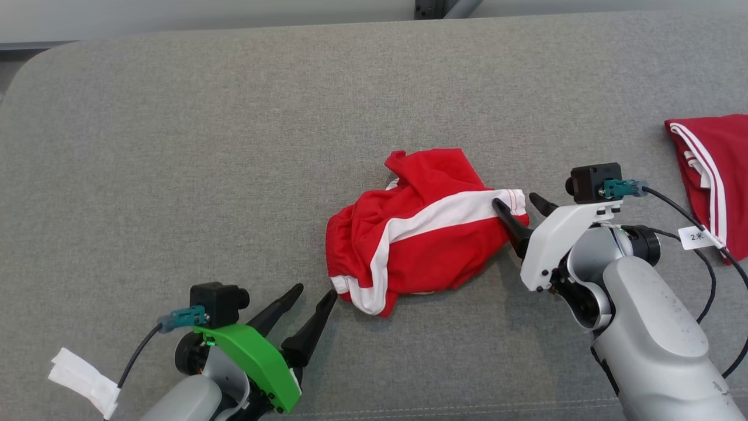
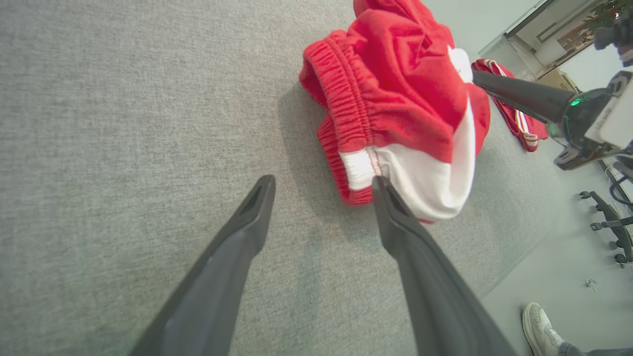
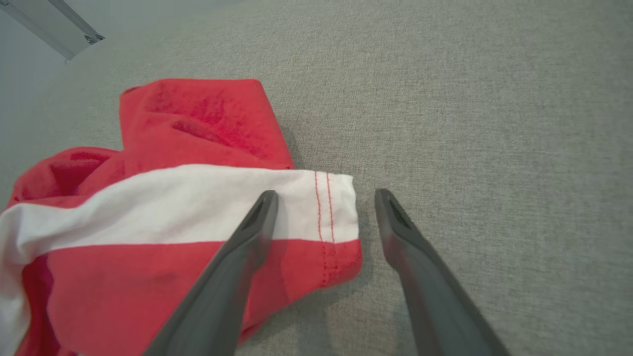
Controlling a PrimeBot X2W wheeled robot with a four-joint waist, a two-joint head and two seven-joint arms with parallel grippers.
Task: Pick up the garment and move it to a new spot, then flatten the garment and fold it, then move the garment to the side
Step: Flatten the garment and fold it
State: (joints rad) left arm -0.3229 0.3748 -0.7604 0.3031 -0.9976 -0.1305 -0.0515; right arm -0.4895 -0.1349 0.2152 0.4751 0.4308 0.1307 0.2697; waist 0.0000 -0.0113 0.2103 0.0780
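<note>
Head view: we note the shorts (image 1: 421, 234) crumpled mid-way across the grey cloth surface (image 1: 175, 117). Their long axis and white stripe run from lower left to upper right. The left gripper (image 1: 316, 290) is spread, empty, beside the waistband end. The right gripper (image 1: 515, 200) is spread, straddling the hem end.
Left wrist view: one tip meets the white waistband corner.
Right wrist view: the stitched hem corner lies between released fingers.

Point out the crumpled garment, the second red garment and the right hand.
crumpled garment (image 1: 444, 257): head view, red panel below the white stripe.
second red garment (image 1: 736, 175): head view, red cloth right of its white stripes.
right hand (image 1: 513, 200): head view, midway between its open fingertips.
</note>
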